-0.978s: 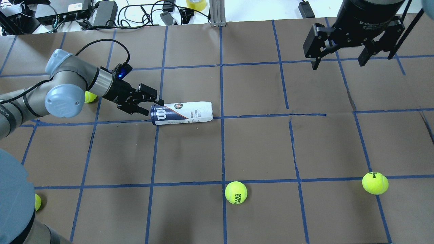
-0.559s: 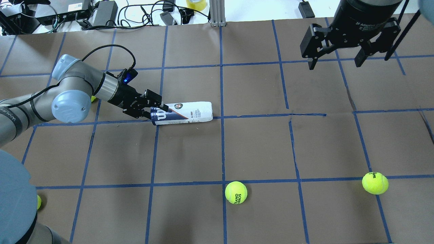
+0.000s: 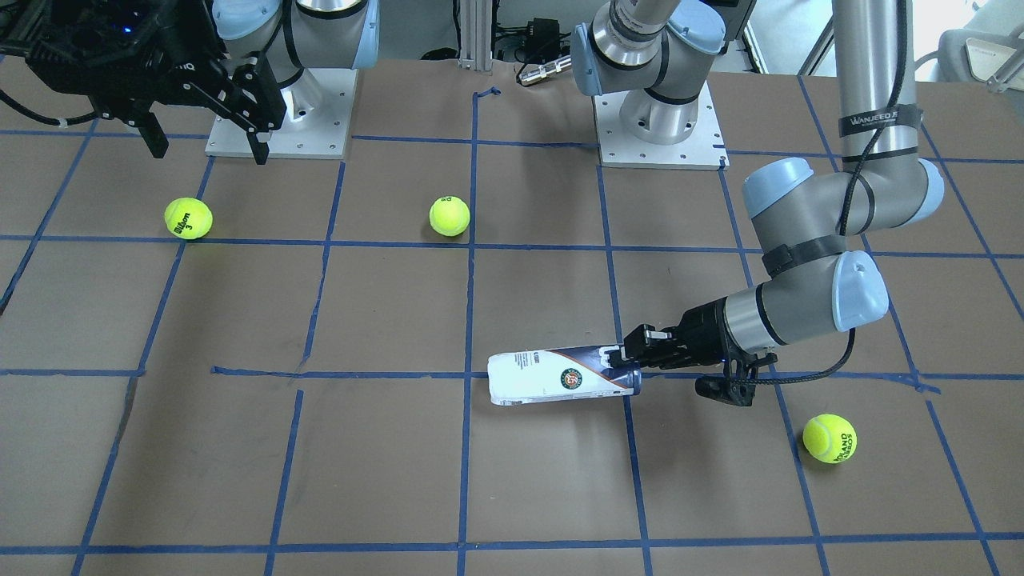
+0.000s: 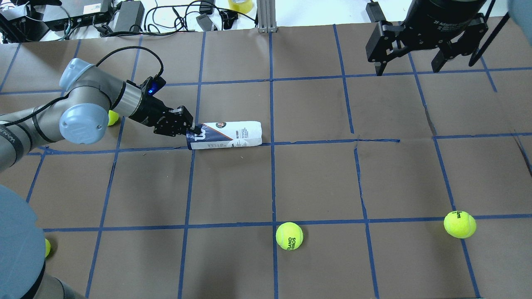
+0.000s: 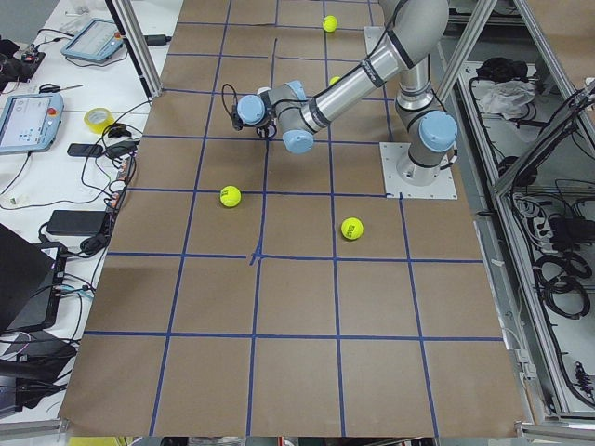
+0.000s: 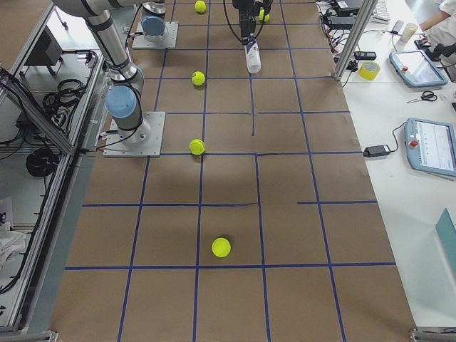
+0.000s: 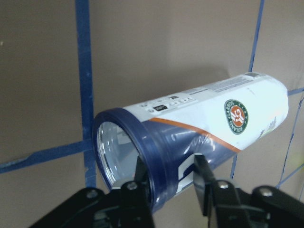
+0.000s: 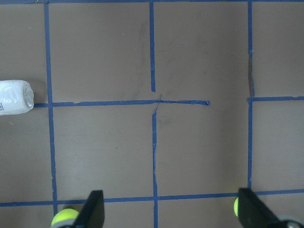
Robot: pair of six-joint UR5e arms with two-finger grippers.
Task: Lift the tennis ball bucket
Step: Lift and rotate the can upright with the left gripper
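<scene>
The tennis ball bucket (image 4: 226,135) is a slim tube with a white-and-navy label and lies on its side on the brown table. It also shows in the front view (image 3: 560,376) and the left wrist view (image 7: 204,123). My left gripper (image 4: 192,129) is shut on its dark blue rim at the open end. In the left wrist view (image 7: 171,178) one finger is at the mouth and the other (image 7: 202,180) on the outer wall. My right gripper (image 4: 407,70) hangs open and empty high over the far right, away from the tube; only the tube's white end (image 8: 14,97) shows in its wrist view.
Yellow-green tennis balls lie loose: one at front centre (image 4: 289,236), one at front right (image 4: 459,224), one behind the left arm's elbow (image 4: 111,118), one at the near left edge (image 4: 46,247). Cables and power supplies (image 4: 129,16) line the far table edge.
My left gripper moved right to the tube's open end and closed on its rim. The tube rolled a little, showing a different part of its label. My right gripper barely moved.
</scene>
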